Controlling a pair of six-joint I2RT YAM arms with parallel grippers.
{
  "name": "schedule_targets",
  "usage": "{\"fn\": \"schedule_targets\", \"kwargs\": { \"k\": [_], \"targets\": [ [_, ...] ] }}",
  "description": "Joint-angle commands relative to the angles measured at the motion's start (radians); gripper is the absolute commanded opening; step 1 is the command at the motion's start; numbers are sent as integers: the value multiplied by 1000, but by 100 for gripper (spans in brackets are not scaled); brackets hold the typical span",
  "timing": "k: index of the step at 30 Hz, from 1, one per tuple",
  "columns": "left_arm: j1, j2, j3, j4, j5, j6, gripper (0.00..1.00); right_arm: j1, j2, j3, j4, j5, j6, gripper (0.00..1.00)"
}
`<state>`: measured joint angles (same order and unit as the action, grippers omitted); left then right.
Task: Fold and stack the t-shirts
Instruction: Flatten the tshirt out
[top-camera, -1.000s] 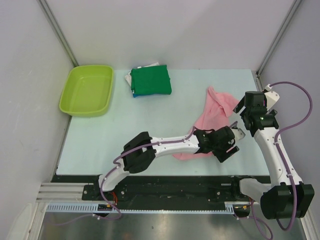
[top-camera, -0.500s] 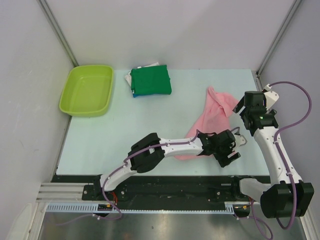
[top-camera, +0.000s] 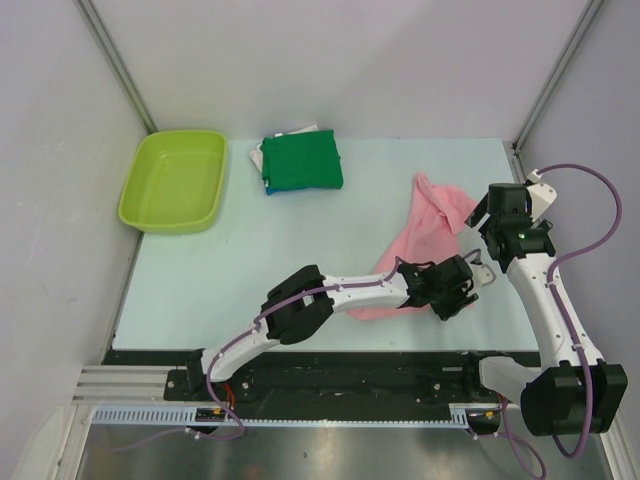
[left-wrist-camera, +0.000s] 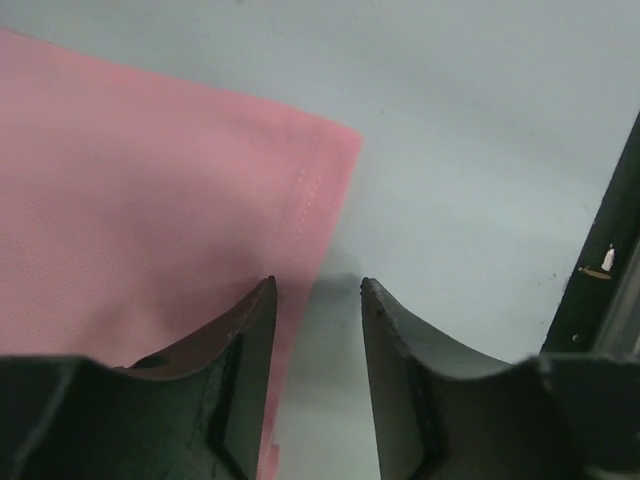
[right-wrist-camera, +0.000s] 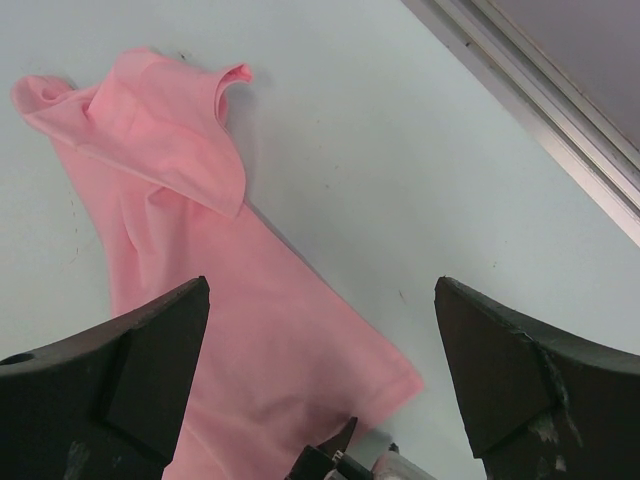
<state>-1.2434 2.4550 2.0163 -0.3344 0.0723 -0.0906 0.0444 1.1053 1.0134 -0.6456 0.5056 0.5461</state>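
Observation:
A light pink t-shirt lies crumpled on the right side of the table, with its upper part bunched and folded over. My left gripper is low at the shirt's near right corner. In the left wrist view its jaws stand apart over the hemmed edge: the left finger is on pink cloth, the right one over bare table. My right gripper hovers wide open above the shirt's right edge, holding nothing. A folded dark green t-shirt tops a stack at the back, with white and blue cloth showing beneath.
A lime green tub stands at the back left. The table's right rail runs close to my right arm. The black front edge of the table is just on the near side of my left gripper.
My left gripper slid a little right along the shirt's near corner, and its jaws have narrowed. The right arm and the shirt have hardly moved.

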Motion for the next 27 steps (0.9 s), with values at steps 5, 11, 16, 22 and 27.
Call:
{"fn": "schedule_targets", "kwargs": {
  "k": [5,11,16,22,27],
  "targets": [
    [32,33,-4,-20,-17,6,26,-1,-15,-6,26,-1,-5,100],
    [44,10,-63,-3,-35,-14,0,-1,-15,-7,26,-6,-2,99],
    [47,-65,-181,60,-58,-38,0,2,-19,-12,32,-6,2,100],
    [64,-287,-352,110,-98,-92,0,6,-21,-13,34,-9,-3,100],
    [102,-587,-557,169,-146,-169,0,8,-33,-13,40,-10,-5,100]
  ]
}}
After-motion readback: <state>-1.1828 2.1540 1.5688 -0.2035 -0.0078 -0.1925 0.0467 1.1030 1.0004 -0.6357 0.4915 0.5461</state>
